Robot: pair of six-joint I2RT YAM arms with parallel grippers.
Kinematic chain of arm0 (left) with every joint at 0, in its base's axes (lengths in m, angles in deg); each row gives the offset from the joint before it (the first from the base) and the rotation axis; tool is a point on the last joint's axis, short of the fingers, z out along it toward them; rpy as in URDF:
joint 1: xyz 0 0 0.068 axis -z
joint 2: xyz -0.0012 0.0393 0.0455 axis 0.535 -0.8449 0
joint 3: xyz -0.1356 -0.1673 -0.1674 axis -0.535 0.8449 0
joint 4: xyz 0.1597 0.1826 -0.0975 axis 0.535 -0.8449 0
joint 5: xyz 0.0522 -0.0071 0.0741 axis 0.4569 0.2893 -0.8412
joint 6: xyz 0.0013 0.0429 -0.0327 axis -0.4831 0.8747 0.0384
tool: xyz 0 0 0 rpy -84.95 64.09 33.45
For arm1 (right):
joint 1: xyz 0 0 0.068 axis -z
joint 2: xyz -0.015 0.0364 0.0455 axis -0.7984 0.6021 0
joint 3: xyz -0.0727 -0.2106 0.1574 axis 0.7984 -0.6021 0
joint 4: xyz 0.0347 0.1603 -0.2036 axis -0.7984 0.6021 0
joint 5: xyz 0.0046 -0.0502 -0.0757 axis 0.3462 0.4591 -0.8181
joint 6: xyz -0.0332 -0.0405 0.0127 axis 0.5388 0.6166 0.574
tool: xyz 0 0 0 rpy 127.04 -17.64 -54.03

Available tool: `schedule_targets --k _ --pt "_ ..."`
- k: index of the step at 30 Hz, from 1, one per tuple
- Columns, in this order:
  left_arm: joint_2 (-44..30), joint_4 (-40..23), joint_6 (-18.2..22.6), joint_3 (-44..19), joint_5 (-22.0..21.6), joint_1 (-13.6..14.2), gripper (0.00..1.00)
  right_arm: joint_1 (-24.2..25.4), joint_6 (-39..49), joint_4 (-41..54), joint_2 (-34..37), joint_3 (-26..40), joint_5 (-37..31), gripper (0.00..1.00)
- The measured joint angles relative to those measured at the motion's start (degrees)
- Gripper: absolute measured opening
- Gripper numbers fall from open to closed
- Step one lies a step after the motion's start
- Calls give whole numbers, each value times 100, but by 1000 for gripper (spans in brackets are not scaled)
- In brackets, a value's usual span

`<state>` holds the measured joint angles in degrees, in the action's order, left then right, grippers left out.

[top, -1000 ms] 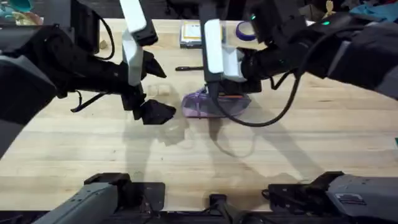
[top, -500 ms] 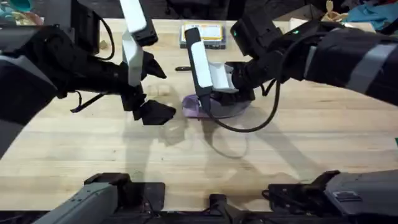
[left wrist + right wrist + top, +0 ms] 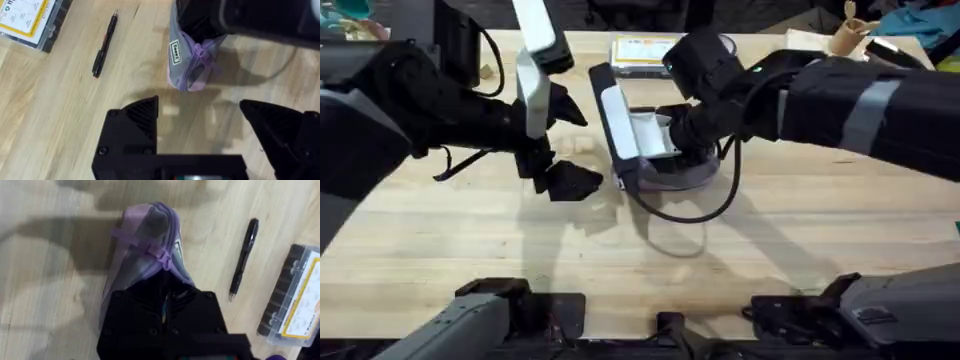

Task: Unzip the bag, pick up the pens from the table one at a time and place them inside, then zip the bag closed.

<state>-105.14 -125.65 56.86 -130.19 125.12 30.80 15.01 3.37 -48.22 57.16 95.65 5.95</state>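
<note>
The lilac and grey bag (image 3: 688, 180) lies on the table (image 3: 800, 240) at mid-depth, just right of centre. My right gripper (image 3: 640, 172) reaches in from the right and down into the open bag, shut on a thin pen, with the purple pull ribbon (image 3: 150, 250) just ahead of its tips. My left gripper (image 3: 568, 145) hovers open a short way left of the bag (image 3: 190, 65), nothing between its fingers (image 3: 137, 117). One black pen (image 3: 105, 45) lies on the wood behind the bag; the right wrist view shows this pen (image 3: 243, 257) too.
A flat blue-and-yellow plastic box (image 3: 640, 50) sits at the table's far edge behind the pen, also in the left wrist view as a box (image 3: 30, 20). The right arm's cable (image 3: 690, 215) loops down in front of the bag. Bare wood stretches across the near half.
My right gripper has come down and leftward into the bag, toward its left end. The left arm has stayed still and open.
</note>
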Motion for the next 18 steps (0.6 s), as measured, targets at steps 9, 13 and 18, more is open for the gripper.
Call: schedule_targets --k 9,13,18 --pt "0 1 2 0 -1 0 993 -82 -24 -32 39 0 -148 821" --pt "0 1 2 0 -1 0 994 -130 -72 -99 39 13 -213 998" --pt "0 -1 0 0 -1 0 994 -152 -796 -81 37 13 -351 998"
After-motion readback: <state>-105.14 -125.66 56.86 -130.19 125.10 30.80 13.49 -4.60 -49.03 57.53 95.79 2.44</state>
